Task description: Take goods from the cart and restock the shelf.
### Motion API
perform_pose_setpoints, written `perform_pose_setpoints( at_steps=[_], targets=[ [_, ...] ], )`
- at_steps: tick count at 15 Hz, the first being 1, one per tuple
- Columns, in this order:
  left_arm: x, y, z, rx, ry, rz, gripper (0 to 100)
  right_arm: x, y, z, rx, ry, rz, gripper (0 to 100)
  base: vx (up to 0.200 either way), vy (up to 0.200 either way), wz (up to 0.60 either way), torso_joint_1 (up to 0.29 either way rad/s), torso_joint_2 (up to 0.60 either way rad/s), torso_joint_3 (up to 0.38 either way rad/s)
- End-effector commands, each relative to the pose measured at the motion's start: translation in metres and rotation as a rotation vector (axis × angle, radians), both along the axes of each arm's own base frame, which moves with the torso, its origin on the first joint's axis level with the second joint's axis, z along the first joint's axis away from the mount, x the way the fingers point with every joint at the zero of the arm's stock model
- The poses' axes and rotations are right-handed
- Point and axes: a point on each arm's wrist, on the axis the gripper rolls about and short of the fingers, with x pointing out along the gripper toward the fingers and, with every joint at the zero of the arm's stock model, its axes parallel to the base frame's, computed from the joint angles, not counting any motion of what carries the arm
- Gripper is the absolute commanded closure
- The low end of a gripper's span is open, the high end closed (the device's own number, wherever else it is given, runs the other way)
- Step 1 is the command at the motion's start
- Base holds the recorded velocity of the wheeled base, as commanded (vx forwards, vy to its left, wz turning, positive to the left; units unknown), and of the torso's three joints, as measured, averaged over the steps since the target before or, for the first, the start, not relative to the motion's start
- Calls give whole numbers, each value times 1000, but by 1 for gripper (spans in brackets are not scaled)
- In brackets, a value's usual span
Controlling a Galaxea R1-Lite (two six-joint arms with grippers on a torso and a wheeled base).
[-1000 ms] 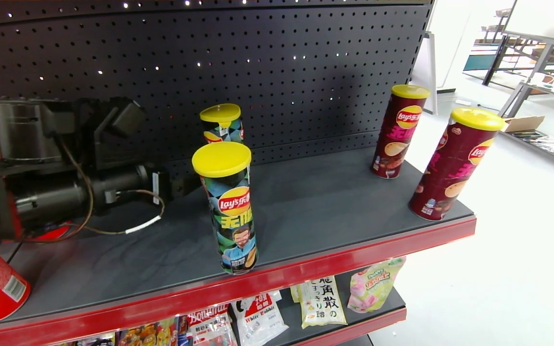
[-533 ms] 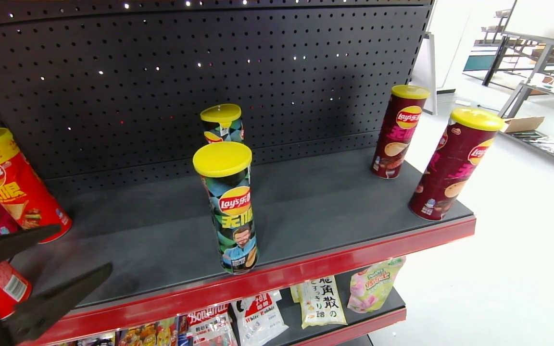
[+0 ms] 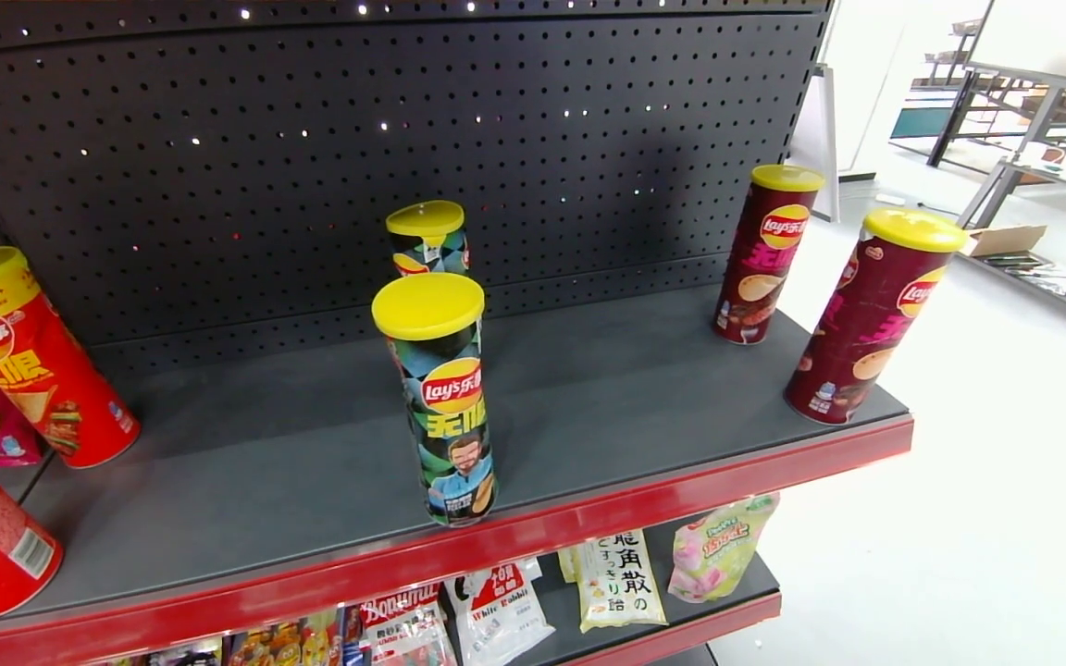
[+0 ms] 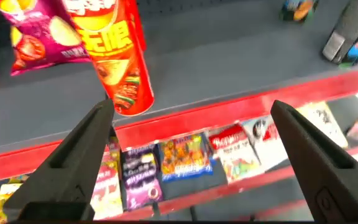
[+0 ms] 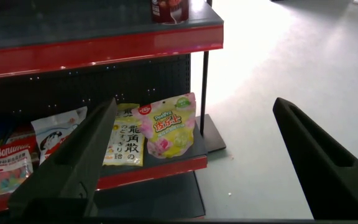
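The left gripper (image 4: 191,109) has its two fingers wide apart and holds nothing. The right gripper (image 5: 196,102) is the same, fingers apart with nothing between them. The left one is in front of the red front edge (image 4: 241,104) of the shelf (image 3: 644,388), just below a red can (image 4: 120,59). The right one is lower down, near the snack bags (image 5: 166,124) on the lower shelf (image 5: 160,168). The goods stand up on the shelf: a green can (image 3: 445,407) right at the front, a second green can (image 3: 428,239) behind it by the back wall (image 3: 311,166), a dark red can (image 3: 767,254) at the back right, and a corner can (image 3: 866,319) at the front right. There is lots of bare room between them, so I think more cans must come from the cart. Here is what could go wrong. These cans are tall and thin, so a small bump can tip them. The green can sits right by the edge, so an arm brushing past could knock it off. The corner can could fall the same way. If the left gripper goes straight up, it could hit the red front edge or the red can above it.
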Motion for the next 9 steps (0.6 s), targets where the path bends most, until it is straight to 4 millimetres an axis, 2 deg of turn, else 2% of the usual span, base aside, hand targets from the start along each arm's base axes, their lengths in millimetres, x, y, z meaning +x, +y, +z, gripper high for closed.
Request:
perform_pose_setpoints(
  at_steps=[1,2,8,9],
  targets=[
    [-10,1,-9,-14,-55,8,0,0,0,0,-1,0,2,0,0,0,0,0,0,0],
    [-10,2,-9,-14,-56,21,0,0,0,0,-4,0,0,0,0,0,0,0,0,0],
    [-10,2,-10,-26,-57,35,0,0,0,0,-4,0,0,0,0,0,600,2,8,4],
    [-10,2,-9,-26,-59,35,0,0,0,0,-1,0,0,0,0,0,0,0,0,0]
  ],
)
